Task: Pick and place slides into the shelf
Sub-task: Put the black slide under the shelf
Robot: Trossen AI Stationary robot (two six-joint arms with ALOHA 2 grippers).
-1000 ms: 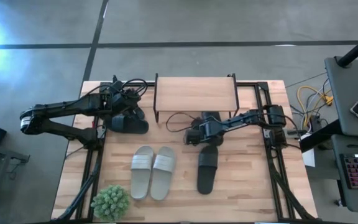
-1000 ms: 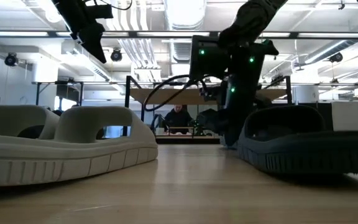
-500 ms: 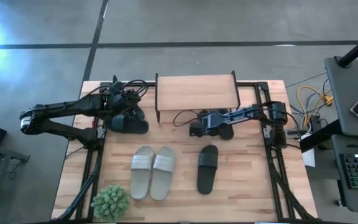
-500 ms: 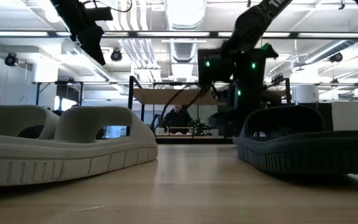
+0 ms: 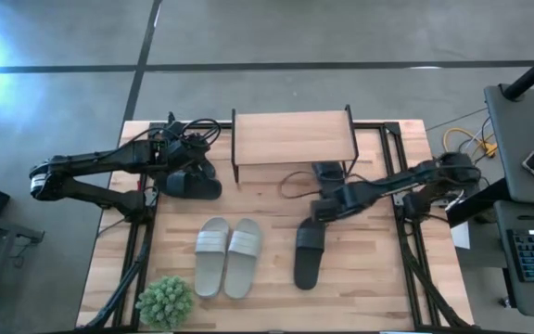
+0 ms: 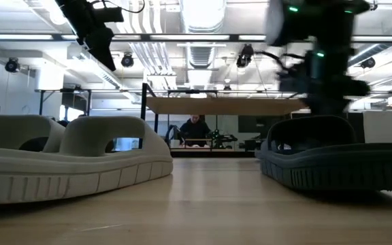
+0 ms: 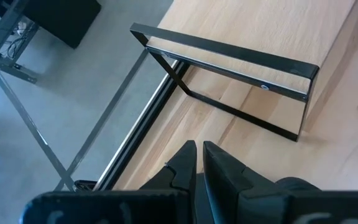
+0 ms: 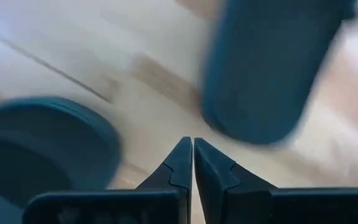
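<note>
Matte black slide [image 5: 309,254] — wide-strapped, seemingly flat.

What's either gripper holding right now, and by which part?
Nothing. The right gripper is shut and empty above the table between two black slides. The left gripper is shut and empty too, near the shelf.

Right pincer [image 5: 319,211] above black slide [image 5: 309,252]

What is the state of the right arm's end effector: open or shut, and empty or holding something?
Shut and empty: in the right wrist view the end effector has its fingers together, with nothing between them, above the wooden table.
</note>
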